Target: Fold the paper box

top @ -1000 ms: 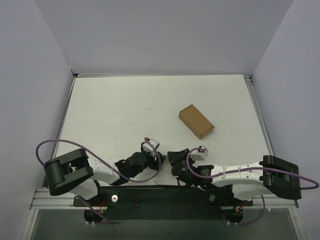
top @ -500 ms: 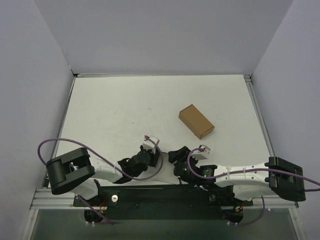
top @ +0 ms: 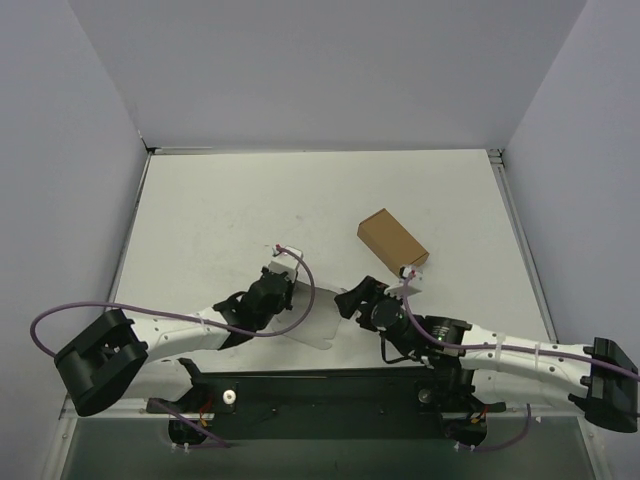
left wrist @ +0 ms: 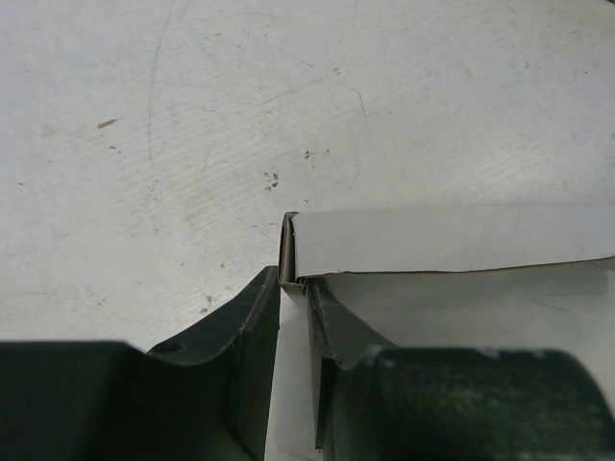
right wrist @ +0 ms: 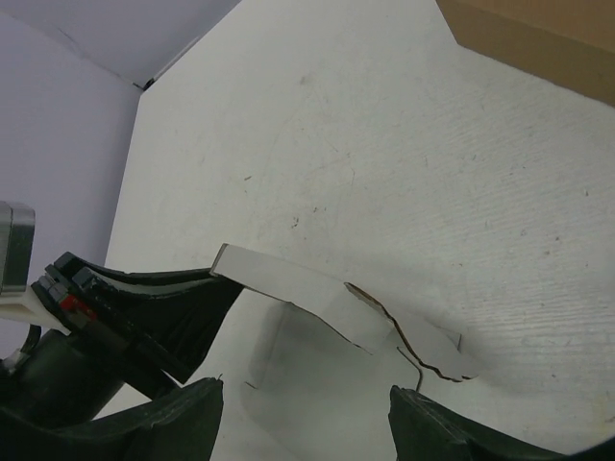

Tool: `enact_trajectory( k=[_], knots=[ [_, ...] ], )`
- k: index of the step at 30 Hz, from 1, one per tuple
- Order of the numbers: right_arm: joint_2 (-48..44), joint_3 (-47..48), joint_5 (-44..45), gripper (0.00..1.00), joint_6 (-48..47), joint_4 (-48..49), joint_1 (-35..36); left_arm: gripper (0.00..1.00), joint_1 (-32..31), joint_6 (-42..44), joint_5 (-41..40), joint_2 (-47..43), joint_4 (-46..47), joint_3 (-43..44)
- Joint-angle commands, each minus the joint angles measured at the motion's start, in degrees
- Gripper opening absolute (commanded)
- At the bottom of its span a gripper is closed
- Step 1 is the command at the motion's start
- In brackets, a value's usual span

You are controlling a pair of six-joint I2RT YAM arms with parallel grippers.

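Our left gripper (left wrist: 291, 280) pinches the paper box (left wrist: 452, 240) by its folded edge, sheet spreading toward 3 o'clock. Our right gripper (right wrist: 303, 389) gapes wide, sheet at its 12 o'clock.

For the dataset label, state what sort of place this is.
Probably a robot lab test cell: a white table enclosed by plain walls, left arm and right arm bolted at its near edge, a paper box and brown box as props.

paper box (left wrist: 452, 245) cut off by right edge in left wrist view, lower part behind left gripper (left wrist: 292, 298), brown box (right wrist: 543, 38) clipped at right wrist view's top corner
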Motion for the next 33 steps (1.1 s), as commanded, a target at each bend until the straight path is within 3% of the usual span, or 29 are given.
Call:
enact_trajectory(
  k=[1, 8, 11, 23, 33],
  knots=[
    [-0.4, 6.8, -10.8, 0.7, -9.8, -7.8, -5.2, 0.28, 1.4, 2.9, 1.7, -1.3, -1.5, -0.1],
    [5.5, 13.8, -31.4, 0.69, -14.6, -13.3, -16.1, 0.29, 2.4, 4.1, 1.1, -1.2, 2.3, -2.9],
    [7.5, 14.5, -33.8, 0.69, -14.6, -14.1, -17.4, 0.29, 2.6, 4.7, 0.6, -0.8, 3.9, -3.8],
    [11.3, 10.4, -38.2, 0.66, -4.9, -7.1, -20.2, 0.29, 2.8, 4.6, 1.1, -0.8, 4.0, -4.0],
    [11.0, 9.1, -32.0, 0.61, -2.5, -3.8, -20.3, 0.29, 3.2, 4.6, 1.6, -1.6, 3.7, -4.0]
  ],
)
